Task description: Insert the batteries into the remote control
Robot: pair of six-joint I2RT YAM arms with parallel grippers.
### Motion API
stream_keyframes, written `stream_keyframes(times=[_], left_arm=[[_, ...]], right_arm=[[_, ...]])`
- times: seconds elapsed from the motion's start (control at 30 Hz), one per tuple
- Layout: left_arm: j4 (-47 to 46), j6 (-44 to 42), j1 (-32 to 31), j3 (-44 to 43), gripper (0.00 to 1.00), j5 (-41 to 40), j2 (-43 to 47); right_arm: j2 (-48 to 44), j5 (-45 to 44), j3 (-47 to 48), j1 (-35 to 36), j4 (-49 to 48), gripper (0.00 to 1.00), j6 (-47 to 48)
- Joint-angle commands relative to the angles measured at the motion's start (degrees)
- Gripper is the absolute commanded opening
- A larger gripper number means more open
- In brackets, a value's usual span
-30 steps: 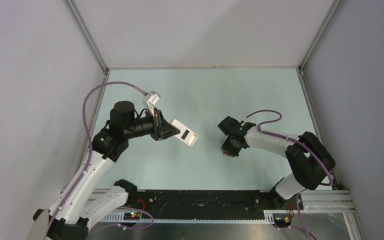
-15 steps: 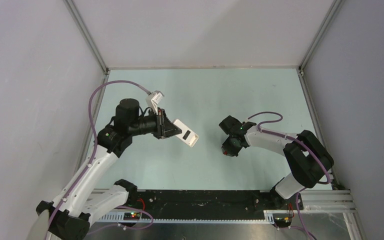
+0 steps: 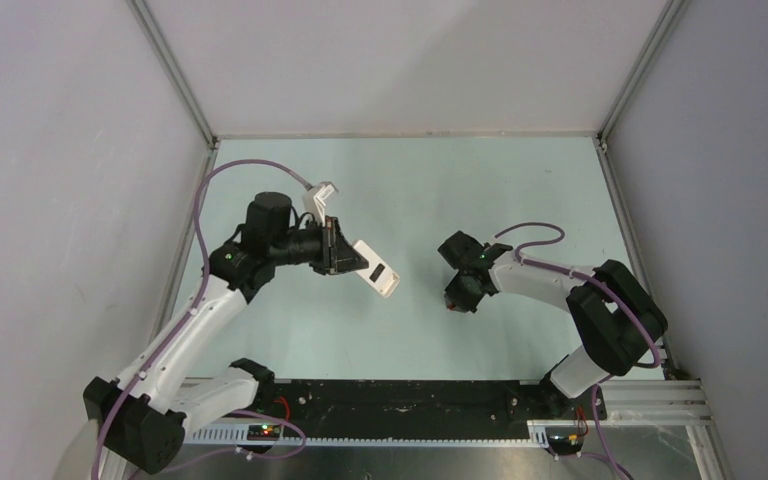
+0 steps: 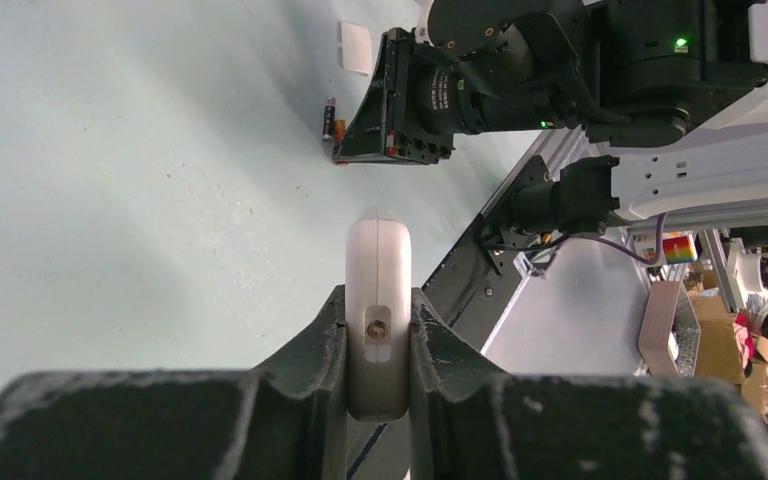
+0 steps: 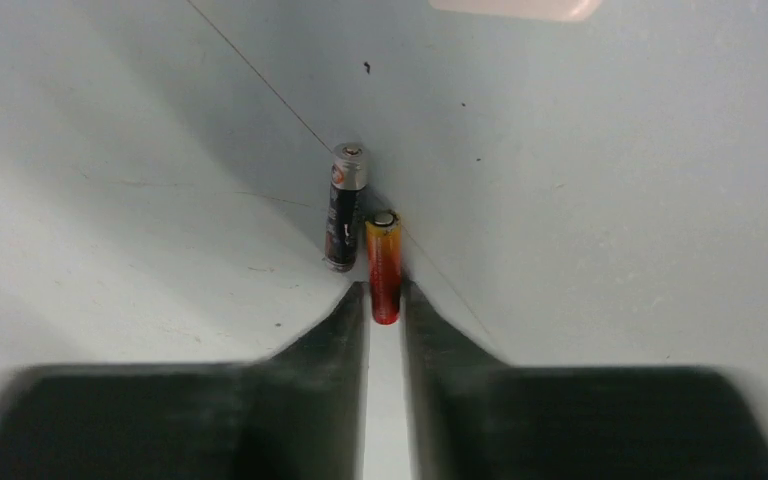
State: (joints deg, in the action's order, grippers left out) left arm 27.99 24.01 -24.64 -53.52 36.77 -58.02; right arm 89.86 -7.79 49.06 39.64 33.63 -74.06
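The left pincer (image 3: 341,257) is clenched on one end of the remote (image 3: 377,270), gripping it edge-on. The white body juts out from the fingers, raised above the desk (image 3: 440,190). The right pincer (image 5: 385,300) is down at the desk, closed on the near end of the orange battery (image 5: 383,255), which lies flat. The black battery (image 5: 344,210) lies just beside it, roughly parallel and reaching slightly farther out. A small white cover (image 4: 356,48) lies on the desk beyond both.

Our left pincer (image 4: 378,305) clamps the remote control (image 3: 377,270) above the table (image 3: 410,190). The near battery (image 5: 383,262) has its end between the fingertips of our right pincer (image 5: 385,300). The far battery (image 5: 344,205) lies just left of it, and the cover piece (image 4: 355,47) lies farther ahead.
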Motion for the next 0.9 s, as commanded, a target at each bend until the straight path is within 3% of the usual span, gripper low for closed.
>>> stream_keyframes(times=[0.0, 0.03, 0.17, 0.33, 0.53, 0.67, 0.87], left_arm=[[-1.80, 0.72, -0.14, -0.39, 0.00, 1.99, -0.26], [-1.80, 0.76, -0.14, -0.43, 0.00, 1.81, -0.34], [-1.82, 1.04, -0.15, -0.67, 0.00, 1.83, -0.51], [-1.72, 1.99, -0.14, -1.81, 0.00, 3.76, -0.75], [-1.83, 5.20, -0.14, -5.08, 0.00, 10.99, -0.98], [-1.84, 5.09, -0.21, -7.26, 0.00, 17.54, -0.41], [-1.81, 4.09, -0.23, -9.60, 0.02, 23.92, 1.80]], right_arm=[[-0.56, -3.27, 0.11, 0.34, 2.55, 0.39, 1.69], [-1.03, -3.21, 0.15, 0.39, 2.47, 0.53, 1.80], [-5.01, -3.00, 0.12, 1.31, 1.79, 0.72, 3.27], [-15.43, 0.48, 0.07, 2.55, -3.42, 0.76, 11.21], [-29.01, 21.09, 0.11, 6.74, -24.97, 0.81, 31.39], [-31.85, 28.42, 0.27, 9.28, -32.58, 0.89, 38.08], [-31.10, 35.69, 3.45, 9.73, -34.36, 0.87, 43.97]])
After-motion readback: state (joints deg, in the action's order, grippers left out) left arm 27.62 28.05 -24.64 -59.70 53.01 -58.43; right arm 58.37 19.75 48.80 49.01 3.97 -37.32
